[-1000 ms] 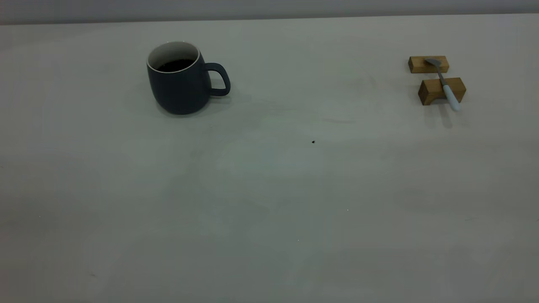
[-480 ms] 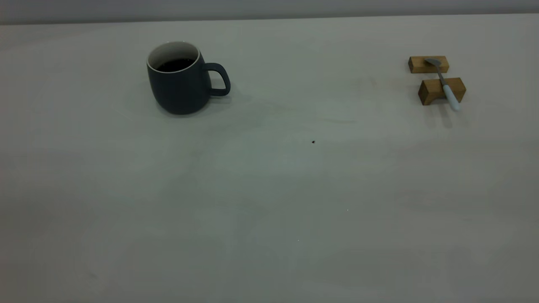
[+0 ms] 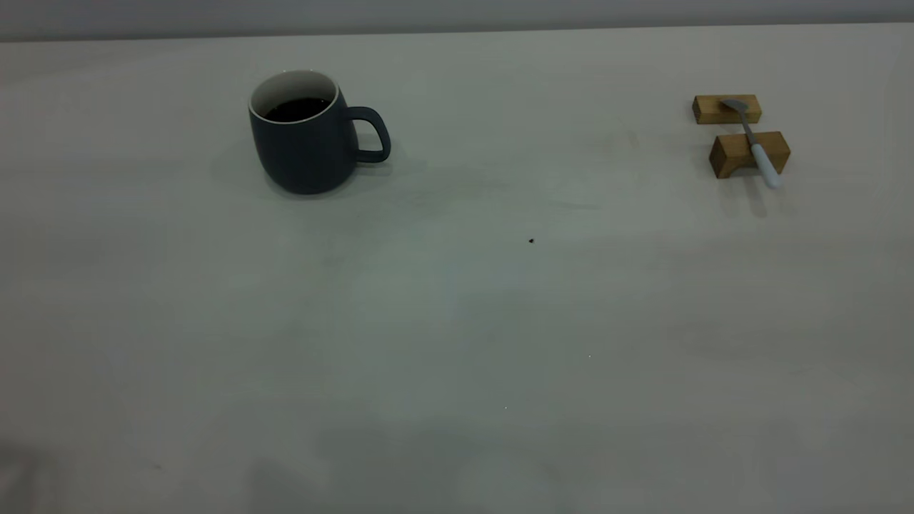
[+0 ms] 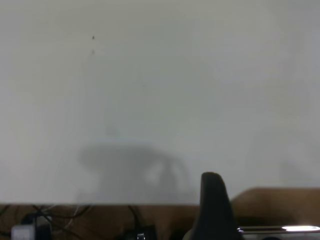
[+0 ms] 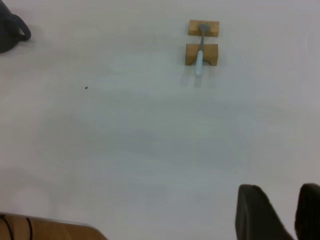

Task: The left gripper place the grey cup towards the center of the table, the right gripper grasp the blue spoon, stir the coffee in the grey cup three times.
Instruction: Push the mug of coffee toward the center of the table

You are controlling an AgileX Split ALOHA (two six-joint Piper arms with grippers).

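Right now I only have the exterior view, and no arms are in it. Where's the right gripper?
Observer: In its wrist view the right gripper hangs over bare table, fingers apart and empty. The blue spoon lies well ahead of it, across the wooden blocks.
Operator: Left one?
Observer: The left gripper is at the table's near edge. The grey cup isn't in its camera at all.
Operator: Anything past that edge?
Observer: Black cables run just beyond it.
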